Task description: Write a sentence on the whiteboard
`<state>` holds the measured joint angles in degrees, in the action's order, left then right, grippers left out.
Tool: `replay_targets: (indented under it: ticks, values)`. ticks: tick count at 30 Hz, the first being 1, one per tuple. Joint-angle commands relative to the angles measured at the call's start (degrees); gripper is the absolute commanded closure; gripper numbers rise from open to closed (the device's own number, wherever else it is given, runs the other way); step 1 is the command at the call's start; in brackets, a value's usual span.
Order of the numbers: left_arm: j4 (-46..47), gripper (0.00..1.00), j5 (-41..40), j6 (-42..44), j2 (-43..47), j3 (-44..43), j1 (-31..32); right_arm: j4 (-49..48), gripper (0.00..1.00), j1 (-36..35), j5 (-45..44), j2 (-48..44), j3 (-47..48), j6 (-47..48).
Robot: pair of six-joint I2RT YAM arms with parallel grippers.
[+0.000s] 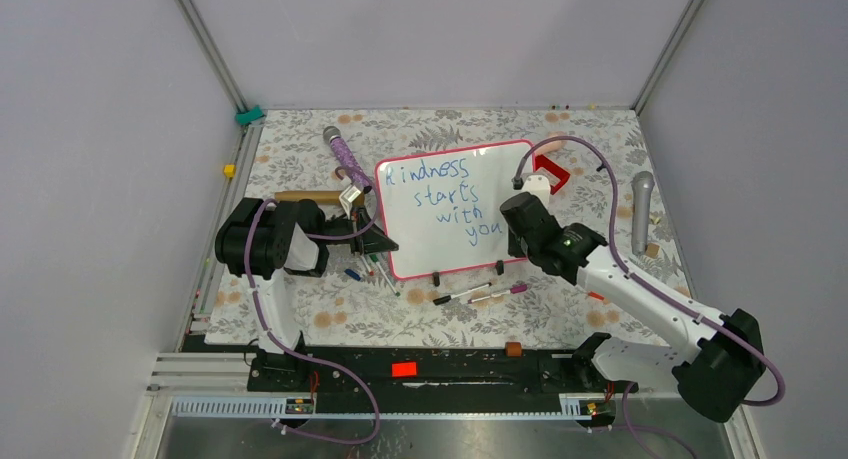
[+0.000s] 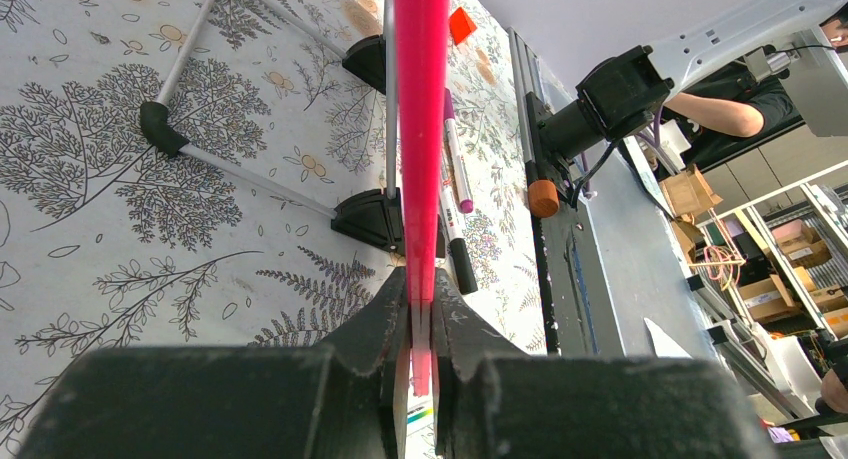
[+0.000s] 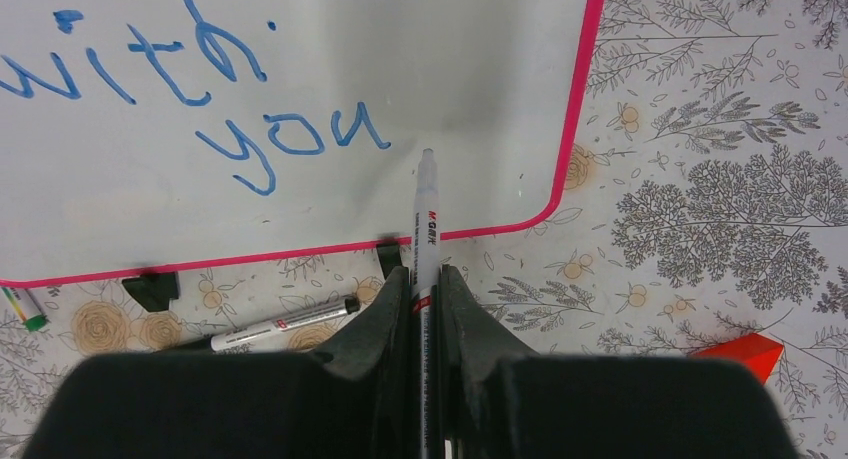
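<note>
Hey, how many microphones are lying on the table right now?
2. One purple microphone lies by the whiteboard's far left corner; one grey microphone lies well off to the board's right. Others may be hidden.

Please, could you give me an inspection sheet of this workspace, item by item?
Surface: floral cloth table.
Job's things: whiteboard reads "Kindness starts with you" in blue.
Clutter: loose markers by its near edge; purple microphone; grey microphone; red U-shaped piece.
Pincers: left pincer shut on whiteboard rim; right pincer shut on a marker.
Cables: purple cables along both arms.
Surroundings: grey walls; person and shelves beyond table.
</note>
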<state>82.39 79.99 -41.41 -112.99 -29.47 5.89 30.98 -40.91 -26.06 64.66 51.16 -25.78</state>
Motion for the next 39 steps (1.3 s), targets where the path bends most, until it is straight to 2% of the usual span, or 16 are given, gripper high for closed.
replay_targets:
  ticks: [1, 9, 12, 17, 20, 24, 26, 30, 31, 33, 39]
  values:
    - [2.1, 1.00, 1.5, 2.1, -0.2, 0.2, 0.1, -1.5, 1.00, 0.3, -2.1, 2.1, 0.6, -0.5]
    - [2.1, 1.00, 1.6, 2.2, -0.1, 0.4, 0.1, -4.1, 1.00, 0.6, -3.5, 5.8, 1.6, 0.4]
    - [2.1, 0.98, 1.5, 2.3, 0.0, 0.4, 0.1, -4.0, 1.00, 0.7, -3.3, 4.1, 1.1, 0.7]
    - [2.1, 0.87, 1.8, 2.1, -0.1, 0.2, 0.1, -1.4, 1.00, 0.7, -3.4, -2.9, -0.3, 1.1]
    - [2.1, 0.75, 1.8, 1.8, 0.0, 0.1, 0.0, 0.0, 1.00, 0.7, -3.2, -6.4, -0.8, 1.5]
    - [2.1, 0.53, 2.0, 1.7, 0.4, 0.3, 0.1, 1.0, 1.00, 0.7, -3.2, -8.2, -0.5, 2.4]
    - [2.1, 0.37, 2.0, 1.8, 1.1, 0.8, 0.1, 1.1, 1.00, 0.8, -2.8, -8.3, -0.1, 2.6]
    - [2.1, 0.16, 1.9, 2.8, 2.4, 1.9, 0.1, 1.1, 1.00, 0.7, -1.3, -7.6, 1.1, 3.2]
    - [2.0, 0.05, 1.9, 3.2, 2.9, 2.3, 0.1, 1.0, 1.00, 0.7, -1.0, -7.5, 1.3, 3.4]
    - [2.1, 0.01, 1.5, 3.7, 3.9, 2.8, 0.0, 1.1, 1.00, 0.7, -0.3, -7.3, 1.8, 4.0]
    - [2.2, 0.01, 1.1, 4.1, 5.6, 3.4, -0.1, 1.1, 1.00, 0.8, 0.9, -7.1, 3.5, 6.8]
